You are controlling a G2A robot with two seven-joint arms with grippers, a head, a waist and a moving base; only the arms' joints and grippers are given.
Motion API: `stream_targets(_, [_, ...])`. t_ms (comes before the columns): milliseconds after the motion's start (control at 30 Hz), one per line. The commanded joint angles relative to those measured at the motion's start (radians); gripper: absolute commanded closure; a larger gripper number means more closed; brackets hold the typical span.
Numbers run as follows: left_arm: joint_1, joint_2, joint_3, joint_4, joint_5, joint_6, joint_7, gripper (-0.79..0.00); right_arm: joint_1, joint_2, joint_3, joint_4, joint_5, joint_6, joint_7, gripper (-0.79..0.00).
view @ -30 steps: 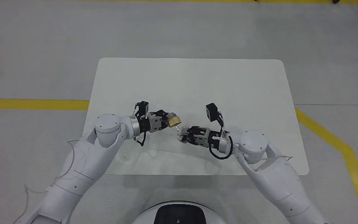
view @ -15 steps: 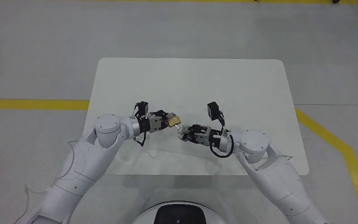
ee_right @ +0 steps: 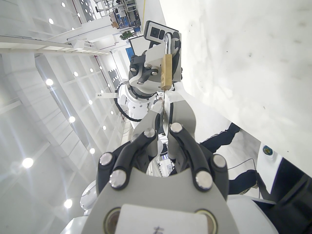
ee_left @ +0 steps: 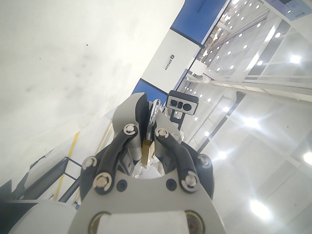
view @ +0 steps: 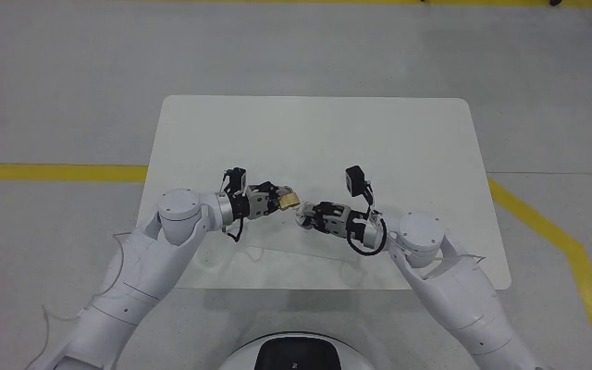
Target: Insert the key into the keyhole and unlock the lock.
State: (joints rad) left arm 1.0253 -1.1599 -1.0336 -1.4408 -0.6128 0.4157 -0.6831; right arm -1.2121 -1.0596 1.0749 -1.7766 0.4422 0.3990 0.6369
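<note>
Two firm grips, left hand (view: 279, 198) clamping lock (ee_right: 166, 71), right hand (view: 304, 219) pinching key (ee_right: 164, 100), shifted slightly.

Lock (ee_right: 166, 71): brass-yellow body, silver shackle.
Key (ee_right: 164, 103): silver.
Left gripper (ee_left: 150, 115): light grey fingers, black pads and links, silver pins.
Right gripper (ee_right: 166, 110): light grey fingers, black links, silver pins.
Table (view: 388, 139): plain white, a few dark specks.
Floor (view: 92, 74): pale grey.
Floor stripe (view: 65, 172): yellow.

Left pincer (view: 277, 200) gripping brass lock (view: 289, 198), right pincer (view: 302, 218) just beside, white table (view: 398, 139)
</note>
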Motion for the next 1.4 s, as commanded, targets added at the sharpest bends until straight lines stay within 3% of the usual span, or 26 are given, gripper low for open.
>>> stream_targets(0, [0.001, 0.000, -0.001, -0.002, 0.001, 0.001, 0.001, 0.000, -0.001, 0.000, 0.001, -0.001, -0.001, 0.002, -0.003, 0.000])
stream_targets(900, [0.024, -0.001, -0.020, -0.018, 0.006, 0.006, 0.016, 0.000, -0.023, -0.010, 0.013, -0.010, -0.005, 0.012, -0.076, 0.000])
stream_targets(1367, [0.019, -0.004, -0.024, -0.011, 0.006, 0.007, 0.019, 0.000, -0.022, -0.015, 0.011, -0.015, -0.009, -0.004, -0.056, 0.000])
